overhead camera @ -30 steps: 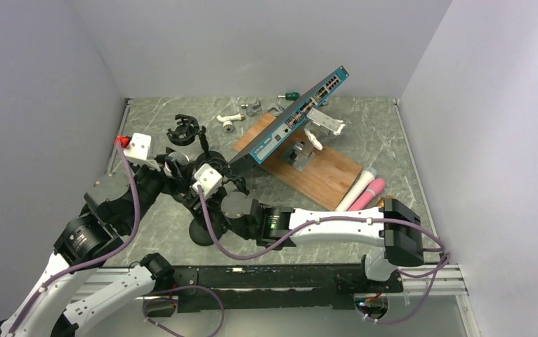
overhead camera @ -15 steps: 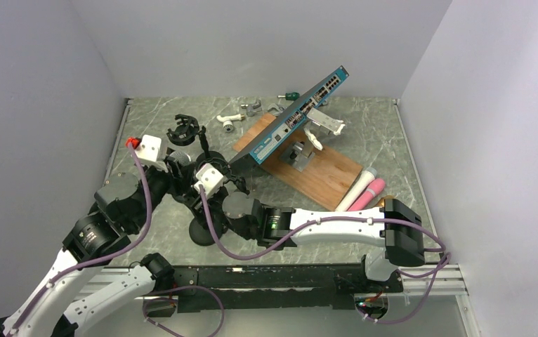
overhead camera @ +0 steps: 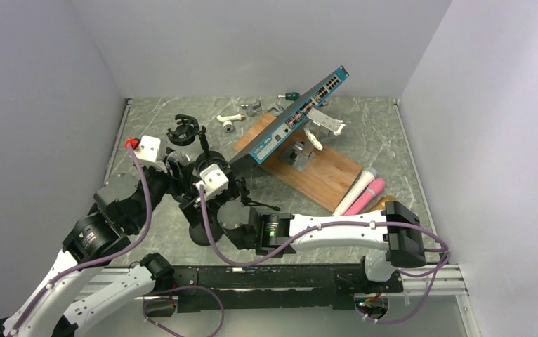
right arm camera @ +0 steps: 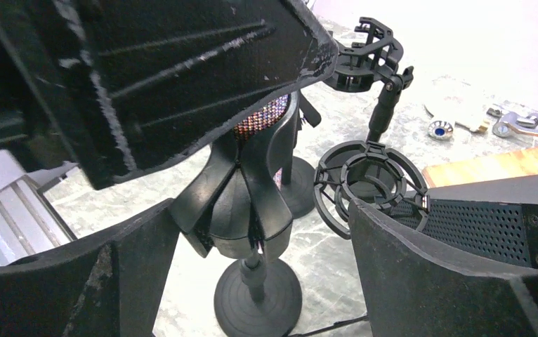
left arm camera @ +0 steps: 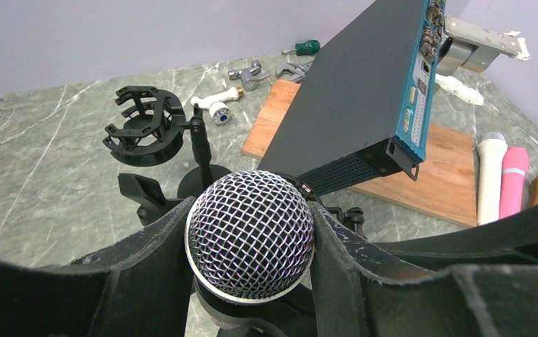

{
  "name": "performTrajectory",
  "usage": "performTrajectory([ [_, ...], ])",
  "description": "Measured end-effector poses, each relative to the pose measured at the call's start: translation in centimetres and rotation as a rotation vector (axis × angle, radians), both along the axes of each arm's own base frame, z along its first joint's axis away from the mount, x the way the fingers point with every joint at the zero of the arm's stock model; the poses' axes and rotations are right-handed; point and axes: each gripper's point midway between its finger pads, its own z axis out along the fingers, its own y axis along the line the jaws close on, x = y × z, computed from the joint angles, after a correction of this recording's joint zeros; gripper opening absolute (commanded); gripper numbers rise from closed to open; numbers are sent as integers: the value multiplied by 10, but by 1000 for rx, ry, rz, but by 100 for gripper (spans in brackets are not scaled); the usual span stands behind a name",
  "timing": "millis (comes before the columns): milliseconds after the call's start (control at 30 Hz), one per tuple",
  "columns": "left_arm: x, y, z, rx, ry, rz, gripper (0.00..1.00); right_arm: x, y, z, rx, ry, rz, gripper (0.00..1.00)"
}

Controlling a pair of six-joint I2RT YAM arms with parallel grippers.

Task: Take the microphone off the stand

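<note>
The microphone (left arm camera: 249, 235) has a silver mesh head and sits upright in the black clip (right arm camera: 241, 210) of a small stand with a round base (right arm camera: 258, 298). My left gripper (left arm camera: 251, 242) is shut on the mesh head, one finger pressing each side. In the top view the head (overhead camera: 177, 157) shows between the left gripper (overhead camera: 173, 168) and the right wrist. My right gripper (right arm camera: 263, 274) is open, its fingers (right arm camera: 449, 281) standing wide on either side of the stand's clip and stem without touching them. The microphone's body is hidden inside the clip.
Two empty black shock-mount stands (right arm camera: 368, 179) (left arm camera: 143, 126) stand just behind. A blue network switch (overhead camera: 291, 116) leans over a wooden board (overhead camera: 322, 175). White and pink microphones (overhead camera: 361, 189) lie at the right. Small tools (overhead camera: 252, 109) lie at the back.
My left gripper closed on the microphone head, then held still. My right arm shifted slightly, its gripper opening around the stand.
</note>
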Motion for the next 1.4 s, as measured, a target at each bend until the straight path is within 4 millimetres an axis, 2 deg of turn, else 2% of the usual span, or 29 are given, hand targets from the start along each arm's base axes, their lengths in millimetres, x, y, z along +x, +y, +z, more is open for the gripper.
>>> performTrajectory([
  [267,-2,5,0,-12,-1,20,0,-6,5,4,15,14,-18,88],
  [367,-2,6,0,-16,-1,21,0,-6,9,1,12,16,-19,85],
  [400,-2,6,0,-18,-1,22,0,-6,9,-1,9,16,-19,81],
  [433,-2,6,0,-19,-1,22,0,-6,10,-2,7,16,-20,73],
  [467,-2,6,0,-19,-1,22,0,-6,10,-3,3,16,-22,50],
  [500,-2,6,0,-19,-1,22,0,-5,10,-5,-3,12,-27,8],
  [533,-2,6,0,-19,-1,22,0,-5,12,-6,-8,10,-24,0],
  [733,-3,8,-5,-14,8,31,0,-6,17,-6,-17,-13,-34,0],
  [1133,-1,17,-2,-2,-8,73,0,-4,18,-7,-11,-20,-47,0],
  [1400,2,17,1,17,-17,76,0,-6,22,-7,-11,-23,-25,0],
])
